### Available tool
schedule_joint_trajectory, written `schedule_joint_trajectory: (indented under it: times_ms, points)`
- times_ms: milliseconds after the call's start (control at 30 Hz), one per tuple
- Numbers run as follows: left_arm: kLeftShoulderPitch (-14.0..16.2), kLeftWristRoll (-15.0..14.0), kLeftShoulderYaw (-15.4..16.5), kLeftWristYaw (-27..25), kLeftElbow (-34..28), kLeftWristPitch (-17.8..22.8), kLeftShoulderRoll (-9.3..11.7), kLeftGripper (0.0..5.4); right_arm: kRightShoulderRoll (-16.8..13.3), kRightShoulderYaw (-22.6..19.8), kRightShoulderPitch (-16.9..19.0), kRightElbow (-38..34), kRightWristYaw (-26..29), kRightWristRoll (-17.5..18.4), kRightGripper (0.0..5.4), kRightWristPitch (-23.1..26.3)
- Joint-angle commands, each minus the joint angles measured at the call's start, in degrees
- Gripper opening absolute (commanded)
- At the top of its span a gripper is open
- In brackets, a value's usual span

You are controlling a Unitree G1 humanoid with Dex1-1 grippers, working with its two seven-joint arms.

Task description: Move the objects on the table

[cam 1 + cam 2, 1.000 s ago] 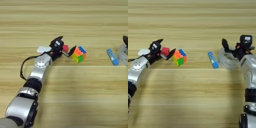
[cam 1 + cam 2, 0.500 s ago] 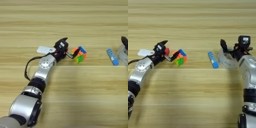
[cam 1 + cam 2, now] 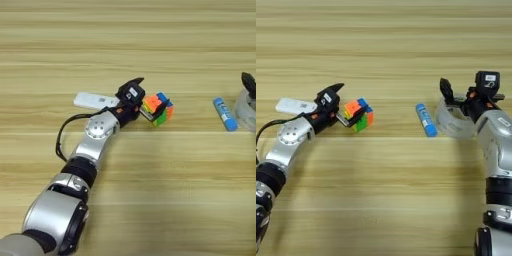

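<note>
The multicoloured puzzle cube (image 3: 158, 107) sits tilted near the middle of the table (image 3: 150, 200). My left gripper (image 3: 142, 98) is open at the cube, its lower finger passing over it. The small red cube is hidden. Behind the left gripper lies the flat white device (image 3: 94, 101). The blue tube (image 3: 426, 120) lies further right. My right gripper (image 3: 458, 96) is open over the far rim of the clear tape roll (image 3: 452, 124), holding nothing.
A black cable (image 3: 64, 137) loops beside my left forearm. Bare wood lies in front of the objects and behind them.
My left gripper reached right until a finger was over the puzzle cube, which has not moved. The red cube seen by the fingers a second ago no longer shows. The right gripper barely moved.
</note>
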Motion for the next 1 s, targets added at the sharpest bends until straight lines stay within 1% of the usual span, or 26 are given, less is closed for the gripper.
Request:
schedule_joint_trajectory:
  times_ms: [33,867,1000]
  points:
    - [0.90,0.55,-0.73,-1.09,-0.25,-0.49,-0.57,5.40,0.18,-0.01,0.33,-0.78,-0.50,0.03,5.36,0.48]
    - [0.70,0.65,-0.48,-0.43,2.21,-1.00,-0.35,5.40,0.25,-0.09,0.26,-0.50,-0.30,0.19,5.36,0.33]
    - [0.30,0.87,-0.48,-0.34,3.59,-0.83,-0.37,5.40,0.26,-0.07,0.17,-0.47,-0.28,0.18,5.36,0.33]
